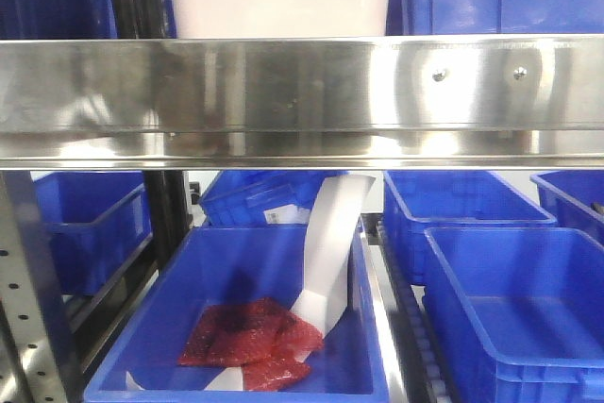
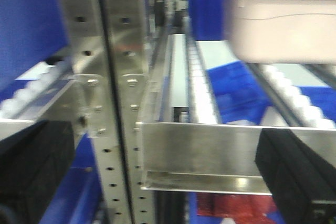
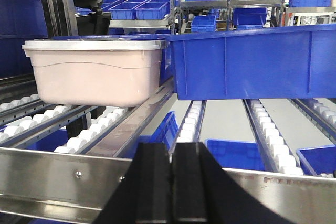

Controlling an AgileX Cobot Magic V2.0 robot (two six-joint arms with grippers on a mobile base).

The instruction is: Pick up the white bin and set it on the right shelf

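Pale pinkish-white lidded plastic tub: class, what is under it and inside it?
White roller tracks run under the tub; a blue open crate shows below them. Its flat white lid hides the contents.

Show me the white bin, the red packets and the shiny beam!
white bin (image 3: 94,80): right wrist view, middle of its side wall.
red packets (image 1: 247,337): front view, middle of the red pile.
shiny beam (image 1: 283,92): front view, its flat front face.
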